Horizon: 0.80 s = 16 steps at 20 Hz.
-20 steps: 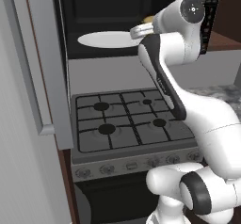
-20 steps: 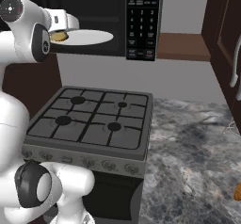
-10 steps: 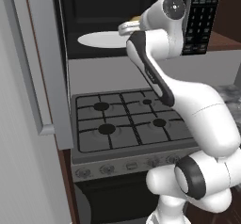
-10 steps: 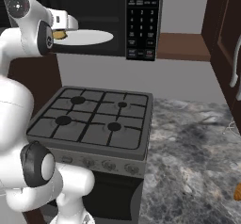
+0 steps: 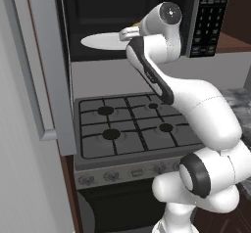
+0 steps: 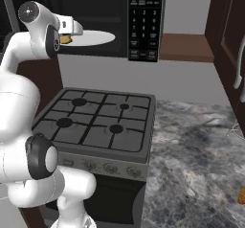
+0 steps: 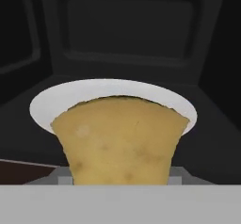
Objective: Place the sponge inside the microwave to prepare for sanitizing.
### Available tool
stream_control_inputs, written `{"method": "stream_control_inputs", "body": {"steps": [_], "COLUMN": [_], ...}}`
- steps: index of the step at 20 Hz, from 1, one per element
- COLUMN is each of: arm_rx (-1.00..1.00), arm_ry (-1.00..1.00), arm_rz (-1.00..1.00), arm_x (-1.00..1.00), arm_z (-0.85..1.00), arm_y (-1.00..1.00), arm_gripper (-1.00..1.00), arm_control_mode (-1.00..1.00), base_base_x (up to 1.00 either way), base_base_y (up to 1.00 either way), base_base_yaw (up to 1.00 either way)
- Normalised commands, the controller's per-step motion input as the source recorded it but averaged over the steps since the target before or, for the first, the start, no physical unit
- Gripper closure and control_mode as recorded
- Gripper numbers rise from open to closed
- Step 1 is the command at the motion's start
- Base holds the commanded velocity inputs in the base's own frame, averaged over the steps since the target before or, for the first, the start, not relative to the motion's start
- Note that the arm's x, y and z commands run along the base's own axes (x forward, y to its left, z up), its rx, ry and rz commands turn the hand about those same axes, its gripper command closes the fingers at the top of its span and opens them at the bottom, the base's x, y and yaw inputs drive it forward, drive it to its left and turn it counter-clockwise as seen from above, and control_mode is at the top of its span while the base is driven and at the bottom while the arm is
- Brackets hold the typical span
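My gripper (image 6: 72, 28) is clamped on the sponge (image 7: 120, 140), which juts forward from it at the mouth of the open microwave (image 5: 147, 11). The turntable plate (image 7: 52, 105) lies straight ahead and just below, so I judge a short reach inward comes next.

Colours at the microwave and stove

Yellowish-tan sponge (image 7: 120, 140) with faint darker mottling; white round plate (image 7: 52, 106); microwave (image 5: 122, 11) cavity black, its door (image 5: 41, 60) silver-framed, its button panel (image 6: 145, 21) black with pale keys; grey stove (image 6: 95, 121) with black grates; counter (image 6: 196, 160) marbled grey; arm white with dark joints
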Motion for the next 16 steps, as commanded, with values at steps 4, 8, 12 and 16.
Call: {"method": "stream_control_inputs", "body": {"steps": [4,8,12,16], "arm_rx": [0.00,0.00,0.00,0.00], "arm_ry": [0.04,0.00,0.00,0.00], "arm_rz": [0.00,0.00,0.00,0.00], "arm_x": [0.29,0.31,0.35,0.36], "arm_z": [-0.01,-0.08,-0.15,-0.19], "arm_y": [0.00,0.00,0.00,0.00], "arm_gripper": [1.00,1.00,1.00,1.00], "arm_control_mode": [-1.00,-1.00,-1.00,-1.00], "base_base_x": [0.00,0.00,0.00,0.00], "base_base_y": [0.00,0.00,0.00,0.00], "base_base_yaw": [0.00,0.00,0.00,0.00]}}
